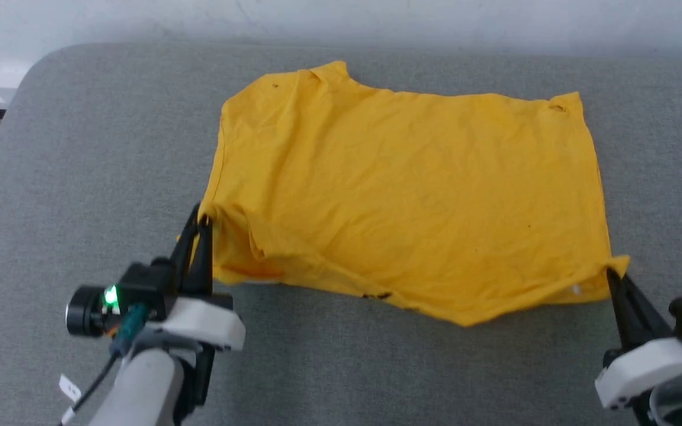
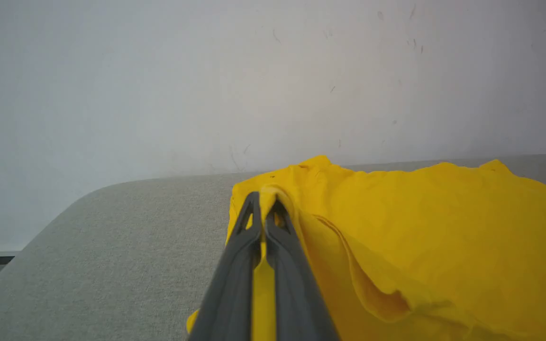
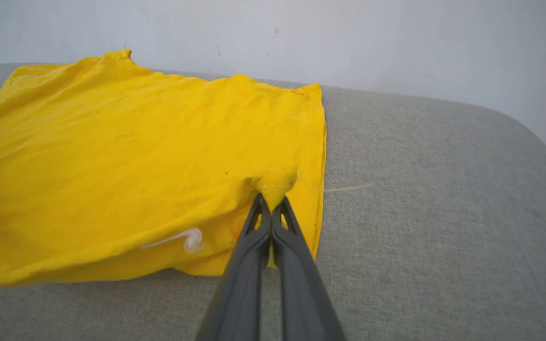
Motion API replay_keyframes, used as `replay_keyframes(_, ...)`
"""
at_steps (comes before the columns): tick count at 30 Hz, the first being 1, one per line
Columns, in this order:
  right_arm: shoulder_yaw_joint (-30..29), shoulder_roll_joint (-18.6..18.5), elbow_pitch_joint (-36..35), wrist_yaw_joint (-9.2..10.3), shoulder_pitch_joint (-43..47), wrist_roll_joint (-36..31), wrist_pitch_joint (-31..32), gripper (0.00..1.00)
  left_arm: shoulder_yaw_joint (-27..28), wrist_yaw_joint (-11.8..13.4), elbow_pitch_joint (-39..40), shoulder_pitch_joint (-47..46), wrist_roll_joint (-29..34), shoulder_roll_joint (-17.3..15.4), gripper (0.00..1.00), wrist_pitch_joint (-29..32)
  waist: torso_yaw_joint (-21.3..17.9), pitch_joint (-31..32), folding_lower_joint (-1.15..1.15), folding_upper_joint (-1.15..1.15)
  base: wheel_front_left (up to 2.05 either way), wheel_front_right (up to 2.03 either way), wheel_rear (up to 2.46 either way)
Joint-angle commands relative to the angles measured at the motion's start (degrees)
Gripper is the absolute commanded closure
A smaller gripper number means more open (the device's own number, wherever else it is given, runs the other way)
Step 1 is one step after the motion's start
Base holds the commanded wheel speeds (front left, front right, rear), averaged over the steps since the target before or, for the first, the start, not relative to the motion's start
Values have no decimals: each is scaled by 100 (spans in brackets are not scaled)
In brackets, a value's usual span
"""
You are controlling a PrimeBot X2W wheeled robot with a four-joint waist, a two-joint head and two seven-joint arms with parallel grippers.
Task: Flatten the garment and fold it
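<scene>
Left hand [image 1: 202, 220] and right hand [image 1: 609, 272] each clenched on a near corner of the garment [image 1: 406, 189], raised well above the grey, perhaps padded, tabletop [image 1: 80, 148]. Keep tension even, carrying both corners squarely toward the far edge lying flat.

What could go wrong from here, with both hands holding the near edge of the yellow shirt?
1. The left hand and right hand each pinch just a small tip of the garment; a pull could probably slip it free.
2. The near edge sags in the middle between them, so a fold may come out uneven.
3. Loose layers bunch beside the left hand; they may get trapped as creases.
</scene>
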State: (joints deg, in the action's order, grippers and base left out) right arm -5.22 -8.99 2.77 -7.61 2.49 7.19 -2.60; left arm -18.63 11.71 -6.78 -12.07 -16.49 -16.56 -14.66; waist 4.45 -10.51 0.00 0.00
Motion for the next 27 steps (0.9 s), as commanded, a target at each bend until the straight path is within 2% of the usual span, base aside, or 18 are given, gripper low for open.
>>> replay_keyframes(1,25,-70,10,12,-212,60,61,100,8,-74,-90,-274,55,-23,100,-23,-52,-130,0,0,0,0,0)
replay_keyframes(10,183,-437,360,12,-1260,262,830,100,19,-460,-1127,-1681,26,-176,100,344,-230,-709,0,0,0,0,0)
replay_keyframes(18,267,-703,841,12,-2090,400,1434,100,57,-659,-1980,-2354,-60,-341,100,717,-324,-1110,0,0,0,0,0)
replay_keyframes(27,516,-846,1336,12,-2717,1019,2837,100,-42,-1251,-3055,-2712,-526,-390,100,2019,-363,-1339,0,0,0,0,0)
